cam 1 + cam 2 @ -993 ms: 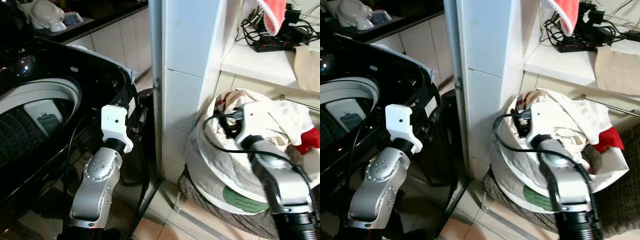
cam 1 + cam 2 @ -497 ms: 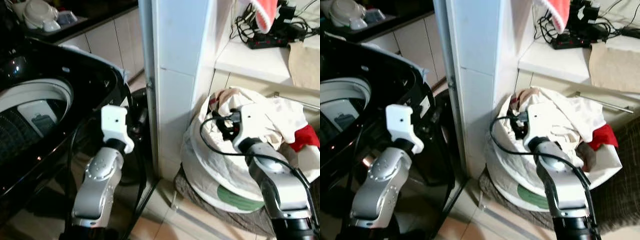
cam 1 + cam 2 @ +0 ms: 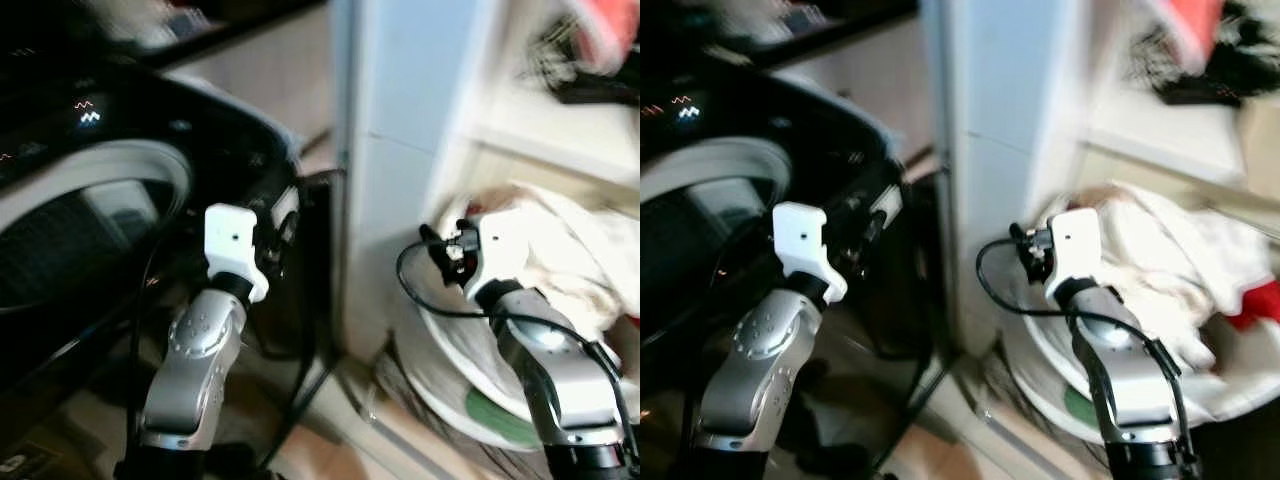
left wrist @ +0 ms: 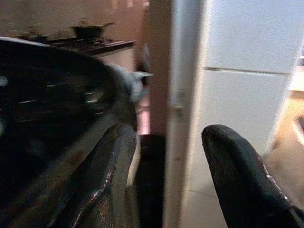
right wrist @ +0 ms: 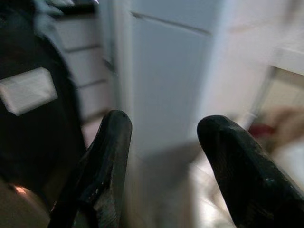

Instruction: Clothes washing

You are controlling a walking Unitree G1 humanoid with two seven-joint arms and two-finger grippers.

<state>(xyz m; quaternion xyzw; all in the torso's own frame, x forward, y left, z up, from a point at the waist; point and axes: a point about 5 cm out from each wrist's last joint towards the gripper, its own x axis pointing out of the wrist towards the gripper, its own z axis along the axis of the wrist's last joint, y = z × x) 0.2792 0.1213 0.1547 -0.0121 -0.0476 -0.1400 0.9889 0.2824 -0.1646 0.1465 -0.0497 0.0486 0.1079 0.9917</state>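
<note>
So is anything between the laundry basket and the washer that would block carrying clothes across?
Yes. A white tiled pillar stands between the basket of clothes and the washer. Both the left gripper and the right gripper are open and empty, so anything picked up must go around the pillar's front.

This is a home, in a laundry corner next to the kitchen. A black top-loading washing machine (image 3: 120, 200) stands beside a white tiled pillar (image 3: 400, 150), and a basket of clothes (image 3: 1160, 270) sits on a grey cloth-covered seat. Behind the washer, a pan (image 4: 90, 31) rests on a stove counter above white cabinets (image 3: 880, 90).
</note>
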